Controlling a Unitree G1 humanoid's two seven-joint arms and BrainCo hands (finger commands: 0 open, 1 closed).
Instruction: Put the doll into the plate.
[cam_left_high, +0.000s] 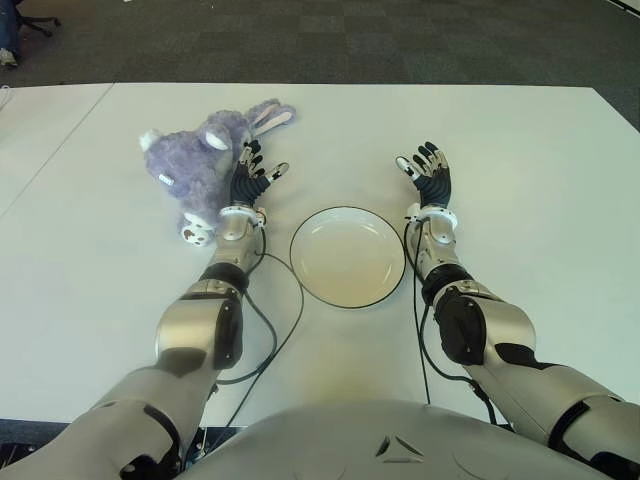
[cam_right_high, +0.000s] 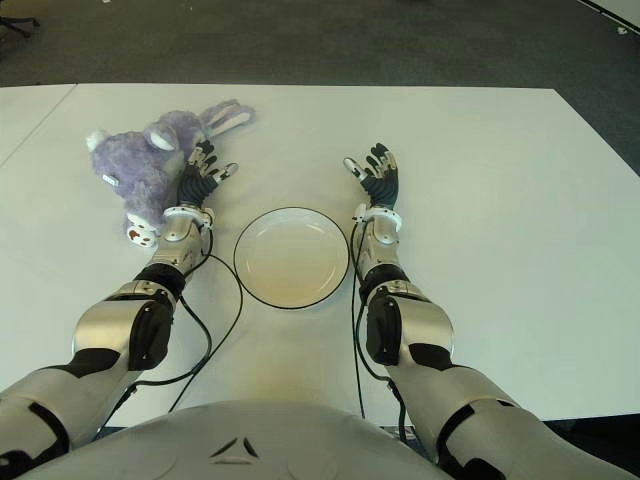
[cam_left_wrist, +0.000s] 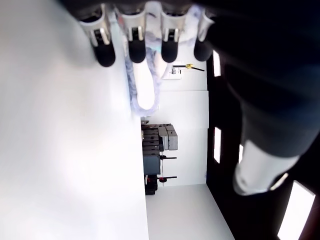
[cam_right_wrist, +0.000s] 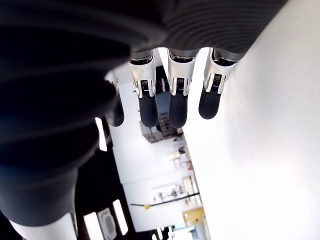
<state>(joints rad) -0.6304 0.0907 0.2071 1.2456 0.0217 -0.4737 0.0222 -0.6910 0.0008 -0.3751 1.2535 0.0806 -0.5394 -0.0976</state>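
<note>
- Counter (cam_left_high: 560, 170): a white surface that fills most of both eye views; dark carpet floor (cam_left_high: 330, 40) shows beyond its far edge.
- Doll (cam_left_high: 200, 160): a purple plush rabbit lying on the counter toward the far left corner. Its white-lined ears (cam_left_high: 268, 115) point toward the far edge, and one white-soled foot (cam_left_high: 196, 234) points toward the near edge.
- Plate (cam_left_high: 312, 275): a round white dish with a thin dark rim. It sits on the counter between the two forearms, nearer the near edge than the doll, and holds nothing.
- Left robot hand (cam_left_high: 252, 175): positioned just beside the doll, on the side facing the plate, with fingers spread and extended and nothing in its grasp. Whether it touches the plush cannot be told. In the left wrist view the dark fingertips (cam_left_wrist: 136, 51) are straight, with a long plush ear (cam_left_wrist: 145, 85) lying on the counter just past them.
- Right robot hand (cam_left_high: 430, 175): positioned over the counter on the plate's right side, toward the far edge, well apart from the doll. The fingers are spread, the palm faces sideways, and it holds nothing. The right wrist view shows its fingertips (cam_right_wrist: 179, 110) extended and empty.
- Black cable (cam_left_high: 272, 330): loops across the counter beside the left forearm, close to the plate's near-left rim.
</note>
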